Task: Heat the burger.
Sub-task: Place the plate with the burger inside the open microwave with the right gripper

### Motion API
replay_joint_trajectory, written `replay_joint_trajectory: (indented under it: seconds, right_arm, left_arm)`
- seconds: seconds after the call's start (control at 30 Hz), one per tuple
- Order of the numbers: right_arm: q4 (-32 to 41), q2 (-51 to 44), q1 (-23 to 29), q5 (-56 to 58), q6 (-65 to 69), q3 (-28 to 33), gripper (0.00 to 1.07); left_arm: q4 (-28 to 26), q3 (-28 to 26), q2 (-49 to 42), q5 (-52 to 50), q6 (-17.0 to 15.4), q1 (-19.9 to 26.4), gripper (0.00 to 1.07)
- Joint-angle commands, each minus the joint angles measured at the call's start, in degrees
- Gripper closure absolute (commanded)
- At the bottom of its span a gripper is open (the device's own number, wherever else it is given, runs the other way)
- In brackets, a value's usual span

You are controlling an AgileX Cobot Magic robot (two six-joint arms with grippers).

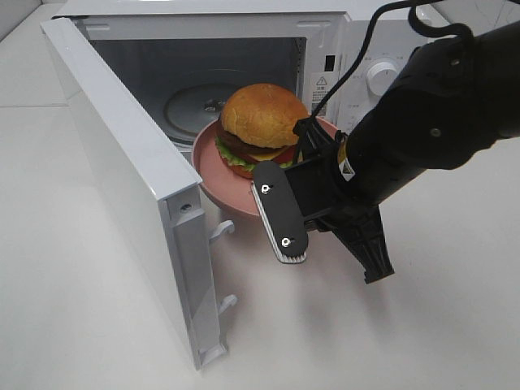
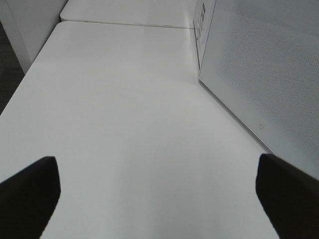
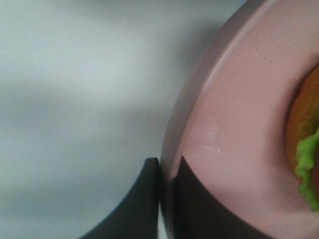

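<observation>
The burger [image 1: 260, 122], with a tan bun, lettuce and tomato, sits on a pink plate [image 1: 218, 175]. The plate is held in the air at the mouth of the open white microwave [image 1: 244, 24]. My right gripper [image 1: 286, 175] is shut on the plate's front right rim, with one finger under the plate and one above. In the right wrist view the fingertips [image 3: 149, 199] pinch the plate [image 3: 239, 124], and the burger's edge [image 3: 306, 144] shows beside them. My left gripper [image 2: 159, 199] is open and empty over the white table, next to the outer face of the microwave door [image 2: 269, 74].
The microwave door [image 1: 130, 187] stands swung open toward the front left. The glass turntable [image 1: 195, 101] lies inside the cavity behind the plate. The control knob [image 1: 382, 77] is on the microwave's right panel. The white table [image 1: 422, 341] spreads around.
</observation>
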Motion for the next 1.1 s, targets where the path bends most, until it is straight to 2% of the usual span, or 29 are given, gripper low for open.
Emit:
replay_joint_trajectory:
  seconds: [0.03,0.63,1.1]
  right_arm:
    - [-0.69,0.8,-0.4,-3.09,-1.78,-2.35,1.07]
    - [1.43,4.13,-3.67,-2.46,-7.62,-7.85,1.07]
    - [1.43,10.49,-3.72,2.98,-8.59,-17.93,1.07]
  left_arm:
    - [-0.34,0.11,-1.03,-0.46,-0.06,0.17,0.04]
    - [-0.34,0.11,-0.92,-0.46,-0.06,0.17,0.04]
    - [-0.34,0.11,-0.92,-0.46,-0.06,0.17,0.04]
